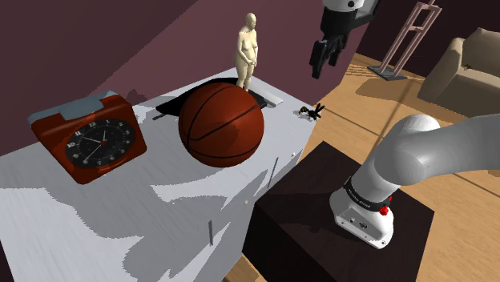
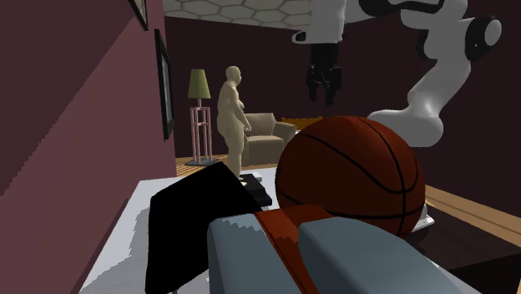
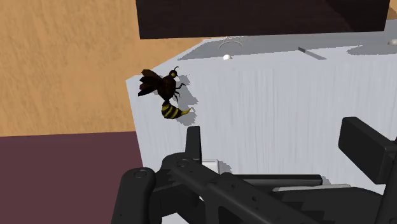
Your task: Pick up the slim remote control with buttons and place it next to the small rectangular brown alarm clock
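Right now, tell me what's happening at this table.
The arm's gripper hangs open and empty in the air above the table's far corner, where a toy wasp lies. The remote seems to be the slim pale bar behind the basketball, near the figurine, and nothing touches it. The clock stands at the table's other end, with the basketball between them.

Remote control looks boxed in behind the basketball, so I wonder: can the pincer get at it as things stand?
Probably yes, from above. The open pincer hangs high over the table's corner. The pale remote lies flat with the figurine close beside it, so a steep descent looks free but tight.
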Motion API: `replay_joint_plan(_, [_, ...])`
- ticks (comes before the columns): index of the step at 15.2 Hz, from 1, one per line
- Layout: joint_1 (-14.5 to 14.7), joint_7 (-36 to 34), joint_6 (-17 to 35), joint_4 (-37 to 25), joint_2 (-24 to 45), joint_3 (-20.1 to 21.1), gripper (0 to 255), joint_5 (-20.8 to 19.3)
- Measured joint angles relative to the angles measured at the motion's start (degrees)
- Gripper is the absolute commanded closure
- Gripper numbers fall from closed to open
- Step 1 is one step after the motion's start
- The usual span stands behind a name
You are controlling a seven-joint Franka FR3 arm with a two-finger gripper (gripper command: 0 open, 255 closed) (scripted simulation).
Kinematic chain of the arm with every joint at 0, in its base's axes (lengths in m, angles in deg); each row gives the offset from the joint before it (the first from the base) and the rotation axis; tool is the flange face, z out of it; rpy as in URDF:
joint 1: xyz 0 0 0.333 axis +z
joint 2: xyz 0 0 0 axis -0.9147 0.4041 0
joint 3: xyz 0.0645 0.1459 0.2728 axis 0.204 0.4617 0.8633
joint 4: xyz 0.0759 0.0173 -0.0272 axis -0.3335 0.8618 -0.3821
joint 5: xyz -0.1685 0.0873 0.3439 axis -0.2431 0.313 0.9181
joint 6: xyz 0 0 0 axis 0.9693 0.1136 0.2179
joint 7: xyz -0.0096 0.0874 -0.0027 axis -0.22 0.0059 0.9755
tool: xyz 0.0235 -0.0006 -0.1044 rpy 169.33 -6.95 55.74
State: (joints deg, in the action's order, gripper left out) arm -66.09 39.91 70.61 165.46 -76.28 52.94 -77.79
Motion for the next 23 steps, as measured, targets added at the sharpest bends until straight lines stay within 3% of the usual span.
replay_joint_plan(3, [-0.2, 0.5, 2.2, -0.1, 2.2, -0.6, 0, -0.2])
replay_joint_plan(10, [-1.1, 2.9, 14.9, 0.2, 13.8, -3.9, 0, -0.7])
replay_joint_plan(23, [-2.1, 9.9, 32.8, -11.6, 42.0, -8.8, 0, 2.6])
